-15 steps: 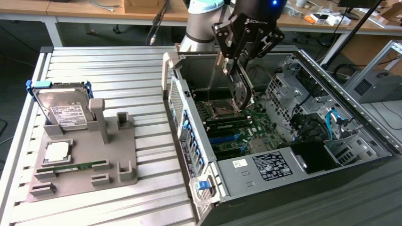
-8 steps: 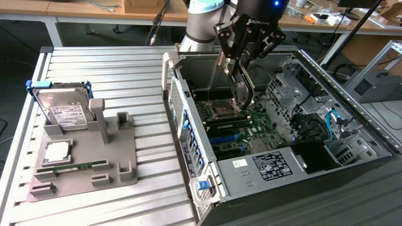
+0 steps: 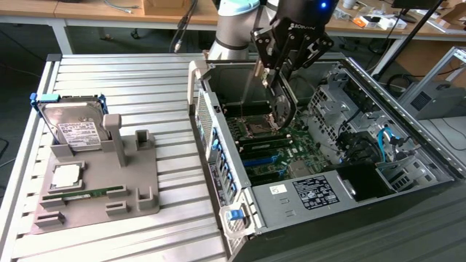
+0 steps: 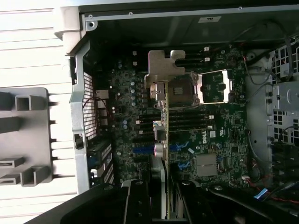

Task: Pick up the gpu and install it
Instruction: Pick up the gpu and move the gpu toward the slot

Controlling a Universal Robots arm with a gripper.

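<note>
Motherboard (image 4: 219, 135) lies beneath gpu (image 4: 162, 91) clamped between fingers (image 4: 136, 203)

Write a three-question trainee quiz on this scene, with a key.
1. True or false: the black gripper grips the thin dark circuit-board gpu with pale metal bracket over the open black computer case.
2. The silver boxy hard drive with white label is: A) in the case, B) standing on the grey holder, C) in the gripper.
3. Fill in: the narrow green memory stick stands ____ on that holder.
Key: 1 true; 2 B; 3 on edge.
</note>
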